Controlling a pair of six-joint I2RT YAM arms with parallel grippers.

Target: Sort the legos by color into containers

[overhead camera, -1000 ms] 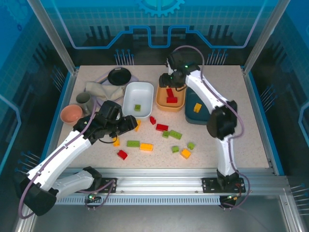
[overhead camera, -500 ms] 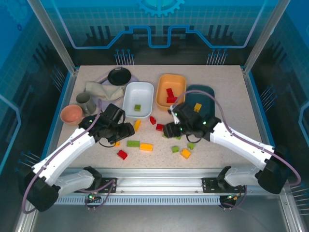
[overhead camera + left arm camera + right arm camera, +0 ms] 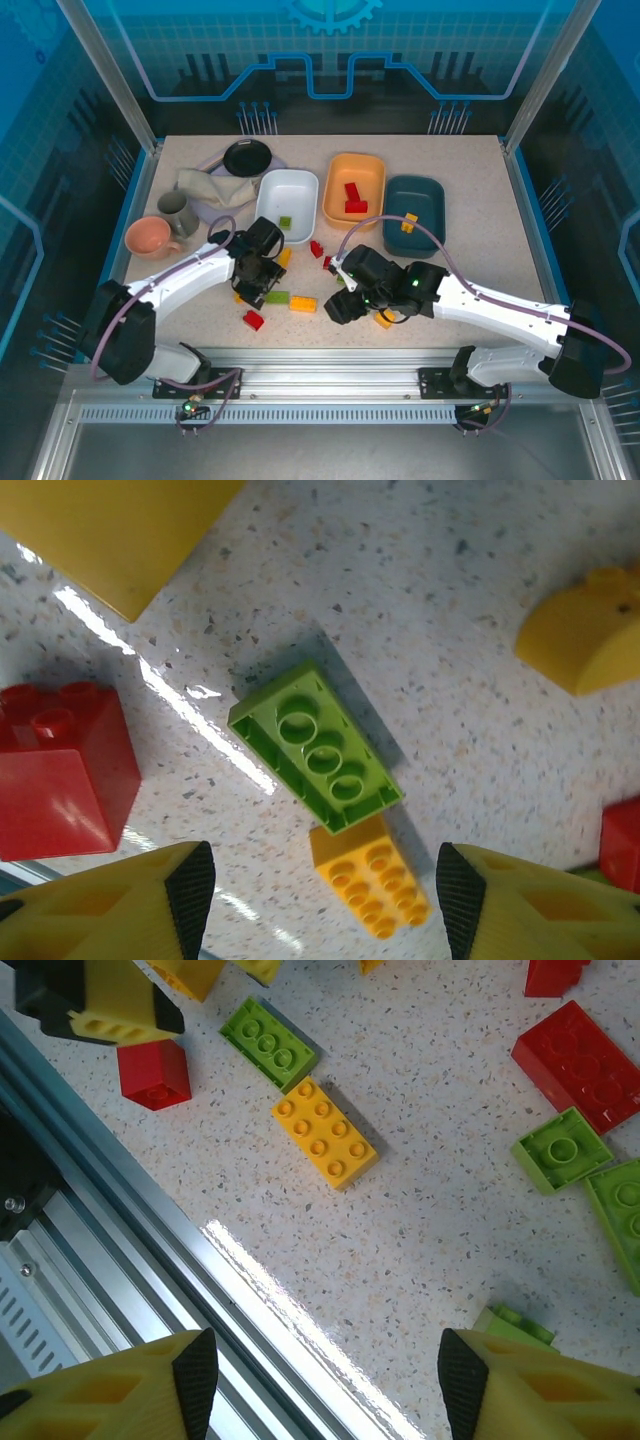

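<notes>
Overhead first. Three tubs stand in a row at the far middle of the table (image 3: 510, 260): white tub (image 3: 292, 190), orange tub (image 3: 366, 168), teal tub (image 3: 425, 195). Contents: one lone green brick (image 3: 285, 222) in the white, two red bricks (image 3: 353, 198) in the orange, one yellow brick (image 3: 409, 222) in the teal. The far left is crowded: black dish (image 3: 247, 157), cloth (image 3: 212, 186), grey cup (image 3: 175, 212), pink mug (image 3: 150, 237). Right of the teal tub the top is bare to the edge; most free room is there. Loose bricks lie in a band between the tubs and the near rail (image 3: 330, 355); the right arm covers some, so no full count from here. Left gripper (image 3: 260, 290) hangs just beside the long green brick (image 3: 276, 297); right gripper (image 3: 342, 305) sits low mid-band. Jaw gaps are unreadable from this height.

Left wrist. Jaws wide apart, nothing clamped; fingers (image 3: 120, 905) at the bottom corners. On the table beyond: long green brick (image 3: 315, 745), orange brick (image 3: 372, 882) just beside its end, red cube (image 3: 60, 770) at left, rounded yellow piece (image 3: 580, 630) at upper right. Cut by the frame: a yellow face at top left, a red sliver at right, a green sliver at lower right. Seven in all.

Right wrist. Jaws likewise wide and empty, fingers (image 3: 530, 1390) at the bottom. The rail (image 3: 120, 1260) crosses the lower left, with the red cube (image 3: 153, 1072) near it and bare top below the bricks. Count:
- Four green: the long green brick (image 3: 268, 1045), a square green brick (image 3: 560, 1150), one cut off at right, one half hidden by a finger.
- Three red: the cube, a long red brick (image 3: 580, 1065), one cut off at top.
- One whole orange brick (image 3: 325, 1132).
- Yellow scraps along the top edge.

One finger (image 3: 100, 1005) of the left gripper pokes in at top left.
</notes>
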